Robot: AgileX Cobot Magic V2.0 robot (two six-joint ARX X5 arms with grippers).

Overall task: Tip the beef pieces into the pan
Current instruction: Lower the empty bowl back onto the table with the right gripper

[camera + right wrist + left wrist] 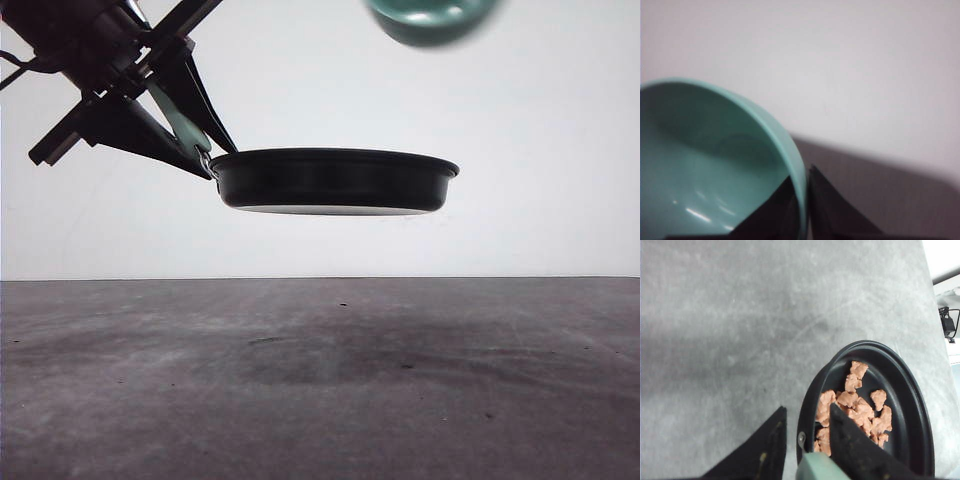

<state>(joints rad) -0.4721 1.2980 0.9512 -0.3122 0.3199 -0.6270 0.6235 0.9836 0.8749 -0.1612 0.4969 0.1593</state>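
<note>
Front view: the left tool (190,135) grips the mint-green handle (180,120) of the pan (335,180), its fingers closed against the handle on both sides. The pan hangs level and well above the grey tabletop (320,400), with open room under its base and a soft shadow on the surface beneath it. A teal bowl (435,20) sits at the upper frame edge, above and to the right of the pan's centre, apart from the pan rim; it is blurred.

Left wrist view: the beef pieces (855,407) lie in a loose cluster on the pan floor (900,405), toward the handle side. The far part of the floor is bare. The tabletop beyond the rim is unobstructed.

Right wrist view: the right tool (802,210) is clamped on the bowl rim (790,150), one finger inside the wall and one outside. The visible interior of the bowl holds no pieces.
</note>
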